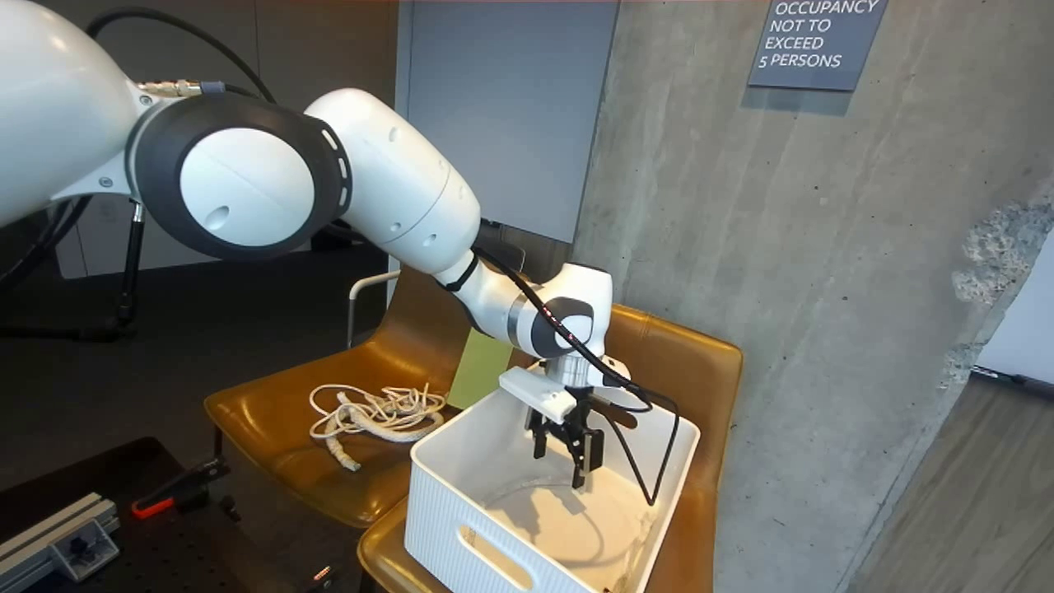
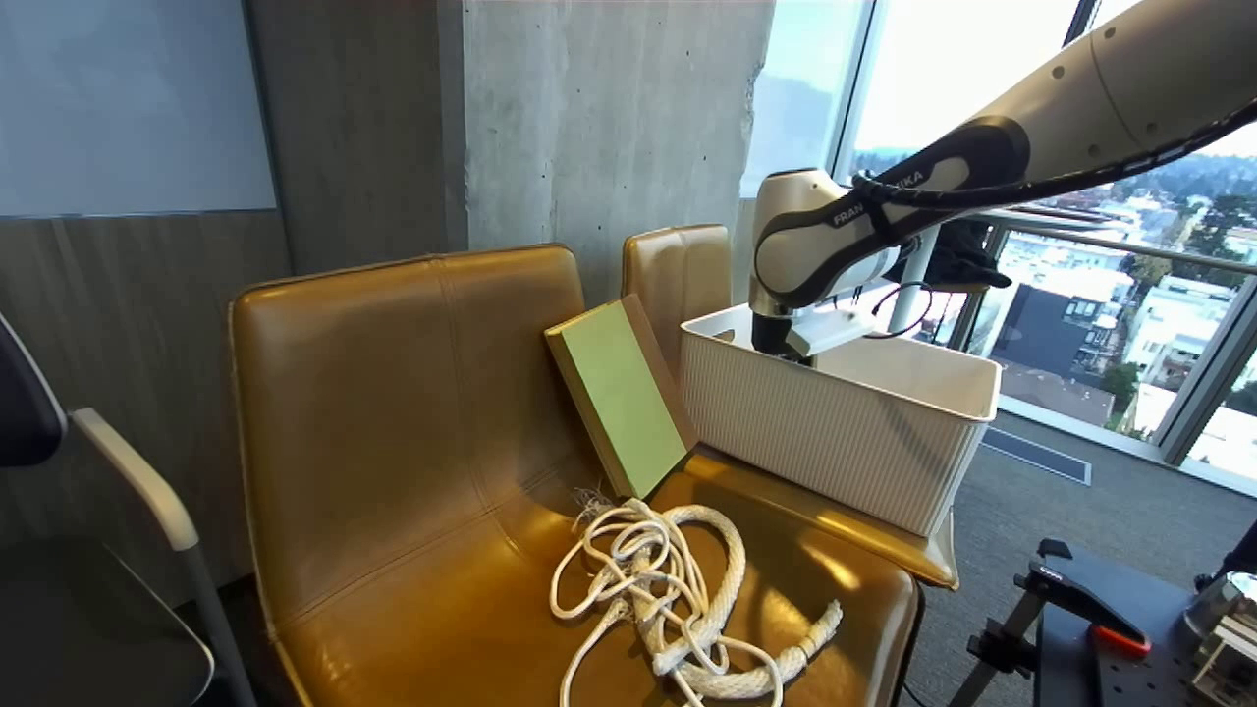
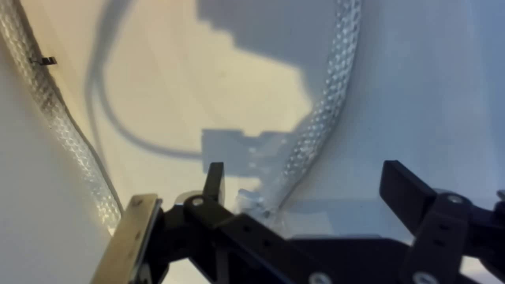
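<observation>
My black two-finger gripper (image 3: 307, 189) stands wide, holding nothing, inside the white ribbed plastic bin (image 1: 449, 511). The white braided rope strand (image 3: 338, 75) lies on the bin's floor, beneath my fingers; no contact is visible. Its pale ragged end (image 3: 252, 199) appears between the fingertips, nearer the black finger (image 3: 214, 179) at the left of the wrist view. From there the long axis runs to the upper right, crossing my closing line at a steep slant. A second white braided strand (image 3: 69, 130) follows the bin wall, left.
</observation>
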Controlling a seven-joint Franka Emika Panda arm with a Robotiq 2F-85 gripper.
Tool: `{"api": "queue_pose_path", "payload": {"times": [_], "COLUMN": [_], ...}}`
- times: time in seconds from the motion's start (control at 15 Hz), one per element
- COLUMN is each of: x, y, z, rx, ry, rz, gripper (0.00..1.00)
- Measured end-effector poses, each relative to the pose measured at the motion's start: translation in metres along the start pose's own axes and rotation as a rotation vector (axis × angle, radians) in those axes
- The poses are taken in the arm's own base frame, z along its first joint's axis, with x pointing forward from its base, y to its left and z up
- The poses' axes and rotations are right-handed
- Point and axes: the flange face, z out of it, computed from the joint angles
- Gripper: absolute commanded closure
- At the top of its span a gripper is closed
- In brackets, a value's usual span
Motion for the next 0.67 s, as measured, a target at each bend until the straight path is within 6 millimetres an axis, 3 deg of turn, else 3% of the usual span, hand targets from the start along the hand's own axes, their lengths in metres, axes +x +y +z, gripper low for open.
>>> {"api": "queue_pose_path", "payload": {"times": [0.13,0.47,0.67], "x": [0.001,0.001,0.001], "y": [-0.001,-0.003,0.010], "z": [0.004,0.019,0.024], "rx": [-0.001,0.011,0.014], "ry": [-0.029,-0.090,-0.111], "rz": [0.003,0.015,0.034], "gripper": [0.35,0.73,0.94]}}
